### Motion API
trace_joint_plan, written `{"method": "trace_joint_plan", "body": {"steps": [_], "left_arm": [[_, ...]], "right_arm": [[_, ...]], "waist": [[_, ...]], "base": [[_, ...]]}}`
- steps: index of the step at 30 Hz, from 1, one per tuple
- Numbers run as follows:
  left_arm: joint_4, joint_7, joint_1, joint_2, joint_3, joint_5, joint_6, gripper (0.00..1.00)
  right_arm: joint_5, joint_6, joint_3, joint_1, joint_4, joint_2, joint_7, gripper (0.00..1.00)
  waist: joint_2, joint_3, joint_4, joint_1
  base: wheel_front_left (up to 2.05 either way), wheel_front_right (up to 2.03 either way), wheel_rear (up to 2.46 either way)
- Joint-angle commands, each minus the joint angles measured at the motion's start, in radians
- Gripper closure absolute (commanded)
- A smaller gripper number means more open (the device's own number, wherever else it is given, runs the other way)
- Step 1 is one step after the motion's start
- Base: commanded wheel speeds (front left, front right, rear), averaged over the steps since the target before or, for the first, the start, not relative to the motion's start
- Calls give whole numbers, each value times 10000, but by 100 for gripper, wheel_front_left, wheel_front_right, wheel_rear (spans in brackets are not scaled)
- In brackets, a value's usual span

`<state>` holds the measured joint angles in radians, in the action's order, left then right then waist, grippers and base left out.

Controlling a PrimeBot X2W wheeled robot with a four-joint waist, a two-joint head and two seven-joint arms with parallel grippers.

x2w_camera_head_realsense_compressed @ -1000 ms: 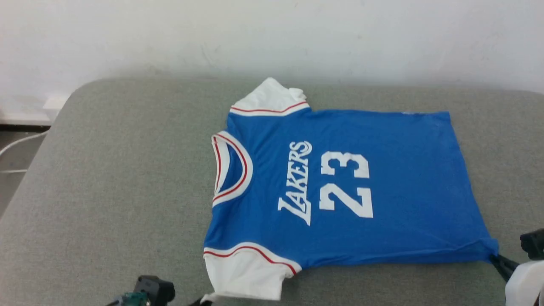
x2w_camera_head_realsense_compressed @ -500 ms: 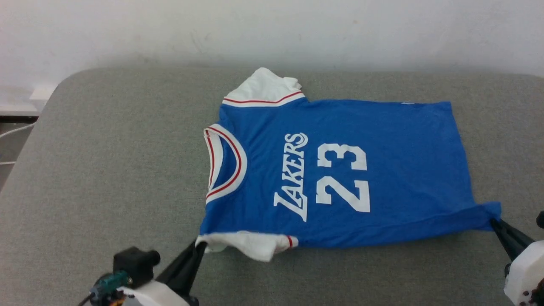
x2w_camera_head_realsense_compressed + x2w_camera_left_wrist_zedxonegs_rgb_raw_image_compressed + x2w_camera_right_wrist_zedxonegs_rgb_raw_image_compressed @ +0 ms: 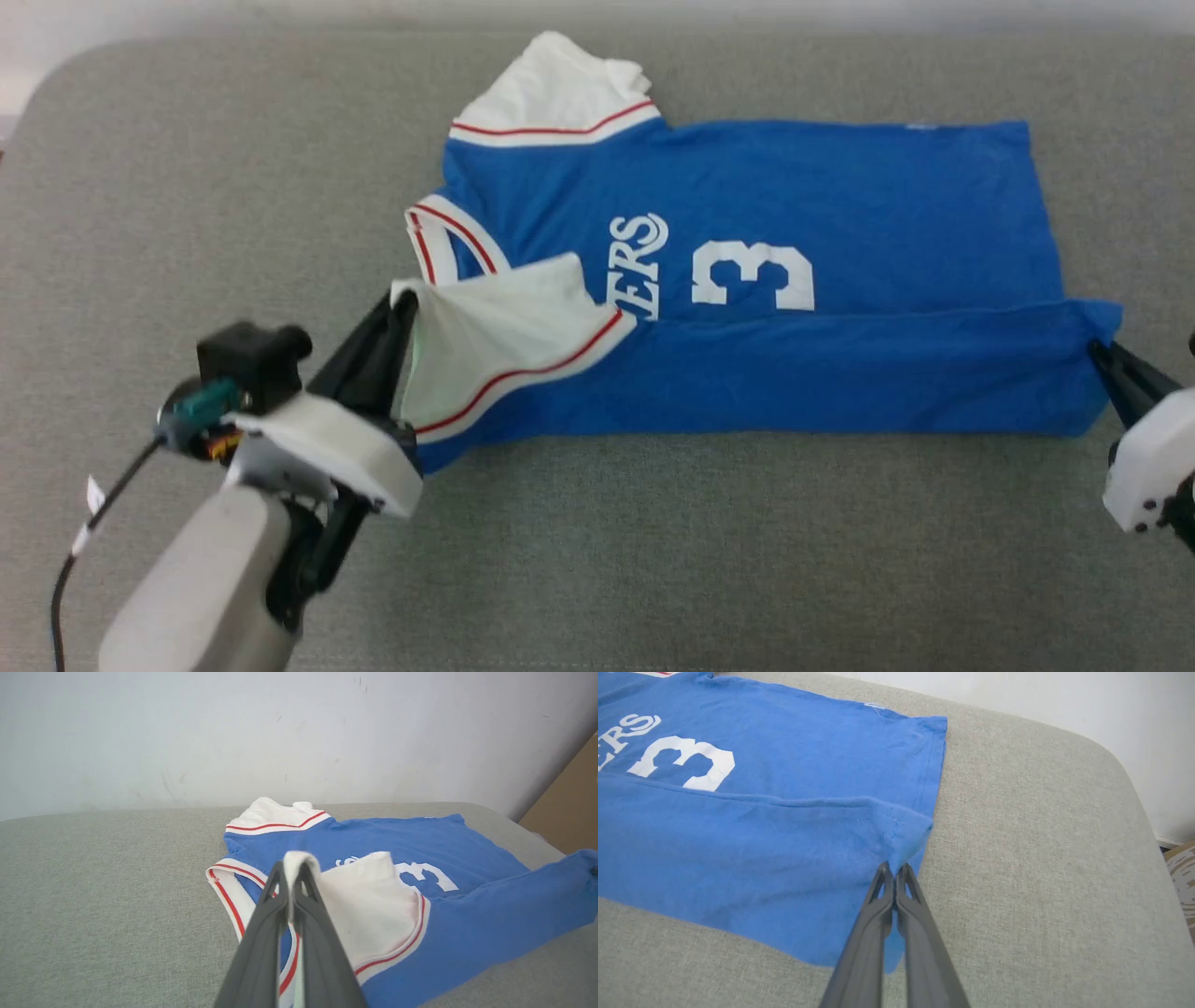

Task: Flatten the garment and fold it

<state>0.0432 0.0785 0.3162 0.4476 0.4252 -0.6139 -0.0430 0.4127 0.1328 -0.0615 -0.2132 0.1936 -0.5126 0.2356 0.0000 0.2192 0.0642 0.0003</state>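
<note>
The royal-blue garment (image 3: 840, 205) lies on the grey cushion (image 3: 187, 187), collar to the left. Its near long edge is lifted and folded over toward the wall, covering part of the lettering. My left gripper (image 3: 403, 301) is shut on the near white sleeve (image 3: 495, 345), held above the collar. That sleeve (image 3: 369, 905) drapes from my left gripper (image 3: 293, 864) in the left wrist view. My right gripper (image 3: 1094, 347) is shut on the near hem corner of the garment. The right wrist view shows my right gripper (image 3: 893, 868) pinching that corner of the garment (image 3: 784, 765).
The grey cushion (image 3: 1041, 858) has a rounded far right corner, with a white wall (image 3: 280, 732) behind it. A brown cardboard surface (image 3: 567, 812) stands past the cushion's right end. The far white sleeve (image 3: 551, 93) is bunched near the back edge.
Both grippers have lifted and carried the garment's near edge toward the wall, folding it over "LAKERS" and the "2". The head camera has also tilted down, so the wall has nearly left the picture.
</note>
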Motion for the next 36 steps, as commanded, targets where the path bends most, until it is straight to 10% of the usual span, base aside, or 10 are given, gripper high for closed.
{"method": "trace_joint_plan", "body": {"steps": [1, 13, 14, 24, 36], "left_arm": [[466, -202, 611, -37, 17, 76, 215, 100], [4141, -16, 2704, -740, 495, 557, 536, 100], [4489, 64, 2745, -823, 537, 595, 511, 0], [5722, 1030, 2111, -1816, -256, -596, 340, 0], [2852, 181, -288, -1734, -412, -1046, -1106, 0]], "right_arm": [[-162, -21, -60, -456, 249, 66, 179, 100], [-734, -21, -642, -1947, 2045, 468, 478, 99], [-796, -21, -687, -1995, 2180, 523, 471, 1], [-860, -21, -252, -1729, 2382, 1191, -16, 0], [-1522, -21, 2002, 557, -275, 3308, 1103, 0]], "waist": [[0, 741, -231, -3], [0, 1303, -339, -3], [0, 1244, -341, -3], [0, 34, -281, -3], [0, -796, -237, -3]], "base": [[0, 0, 0], [0, 0, 0], [0, 0, 0], [0, 0, 0], [0, 0, 0]]}}
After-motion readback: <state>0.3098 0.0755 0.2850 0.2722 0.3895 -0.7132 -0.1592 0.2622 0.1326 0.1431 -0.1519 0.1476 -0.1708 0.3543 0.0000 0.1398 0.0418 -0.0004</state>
